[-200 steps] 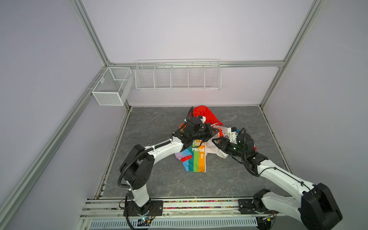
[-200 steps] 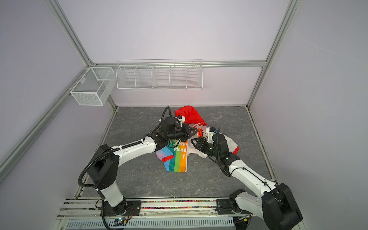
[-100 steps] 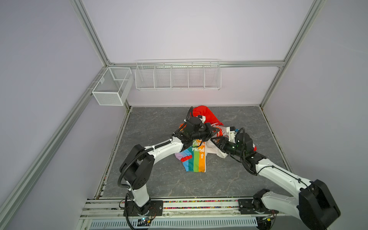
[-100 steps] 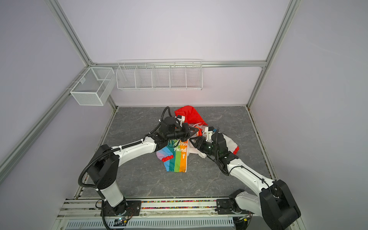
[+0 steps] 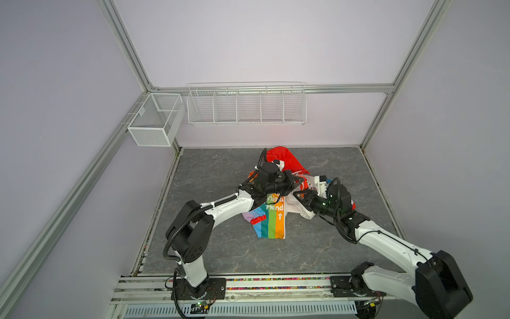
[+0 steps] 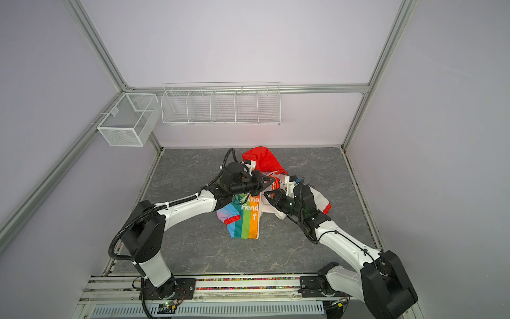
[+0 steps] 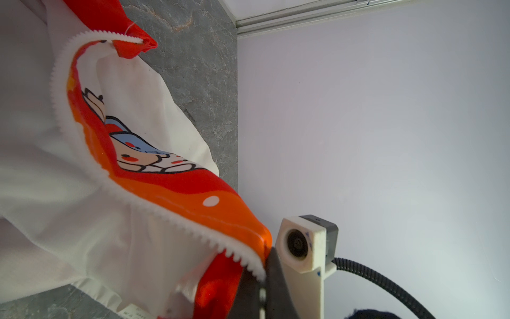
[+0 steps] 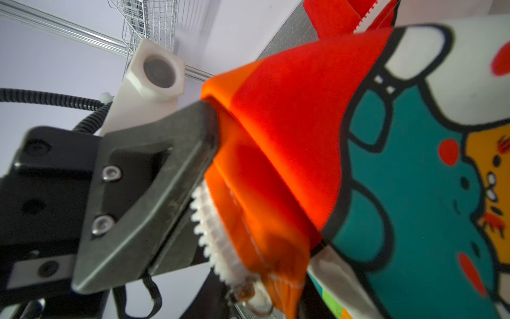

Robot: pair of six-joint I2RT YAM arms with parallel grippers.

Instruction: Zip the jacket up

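The right gripper [image 5: 296, 195] has stayed close beside the left gripper [image 5: 300, 181]. In the middle of the table [image 5: 215, 179] the jacket [image 5: 271, 221] lies crumpled. The left gripper is clamped tight on its orange edge beside the zipper teeth [image 7: 176, 218]; the right one's jaws stand partly open.

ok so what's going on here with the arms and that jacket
A small jacket lies bunched on the grey table. The left gripper is shut on its orange front edge, by the white zipper teeth. The right gripper sits close beside it, over the white half; its jaws are partly open. The zipper looks undone.
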